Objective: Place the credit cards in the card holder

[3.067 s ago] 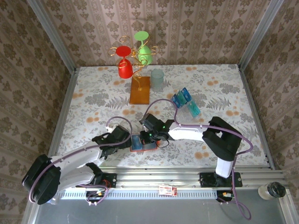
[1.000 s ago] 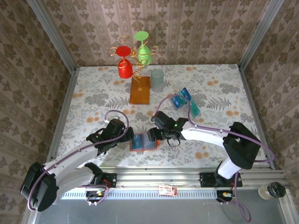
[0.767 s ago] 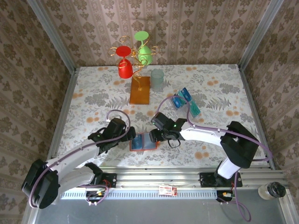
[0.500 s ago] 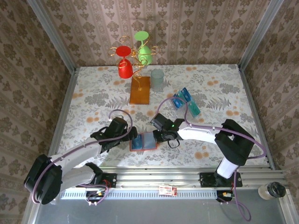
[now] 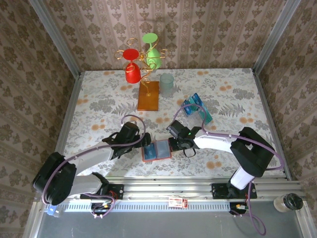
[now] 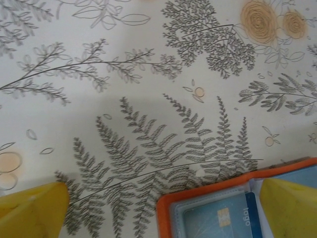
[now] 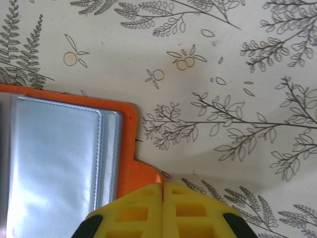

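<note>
Beside the card holder (image 5: 156,150), the right end effector (image 7: 162,187) rests closed.

The work surface is a pale tablecloth (image 5: 99,106) printed with grey ferns and orange blossoms. At its far centre stands a gold wire stand (image 5: 143,64) on a flat orange-brown rectangular base (image 5: 148,96). A red plastic goblet (image 5: 132,71) and a green plastic goblet (image 5: 153,57) hang inverted from the stand. A pale green translucent tumbler (image 5: 167,85) stands upright just beside the base. Patterned brown wallpaper (image 5: 198,29) encloses three sides. A small red-and-white box (image 5: 176,202) lies on the aluminium rail (image 5: 168,191) at the near edge.
</note>
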Controlling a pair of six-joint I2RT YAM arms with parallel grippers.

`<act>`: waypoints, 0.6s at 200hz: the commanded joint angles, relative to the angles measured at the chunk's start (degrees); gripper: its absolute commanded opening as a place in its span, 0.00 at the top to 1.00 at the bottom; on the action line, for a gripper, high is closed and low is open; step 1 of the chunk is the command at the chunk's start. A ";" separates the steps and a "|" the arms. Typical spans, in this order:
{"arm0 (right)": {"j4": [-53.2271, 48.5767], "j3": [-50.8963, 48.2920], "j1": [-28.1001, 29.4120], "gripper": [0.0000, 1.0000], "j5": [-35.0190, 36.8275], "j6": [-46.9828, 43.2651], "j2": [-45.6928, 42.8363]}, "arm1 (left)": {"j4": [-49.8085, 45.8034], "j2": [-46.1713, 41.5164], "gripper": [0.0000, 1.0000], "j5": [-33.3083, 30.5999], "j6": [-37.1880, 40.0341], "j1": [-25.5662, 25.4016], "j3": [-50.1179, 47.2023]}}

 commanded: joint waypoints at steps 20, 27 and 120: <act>2.38 -2.99 -0.27 1.00 0.68 2.30 -2.02 | 5.34 1.99 0.00 2.23 0.48 -1.69 1.30; 2.88 -3.42 -0.27 1.00 0.45 2.71 -2.10 | 5.81 2.37 0.00 2.38 0.17 -1.96 1.18; 5.87 -5.42 -0.23 1.00 -0.88 5.38 -2.26 | 11.43 4.60 0.00 2.34 -3.88 -5.23 -2.00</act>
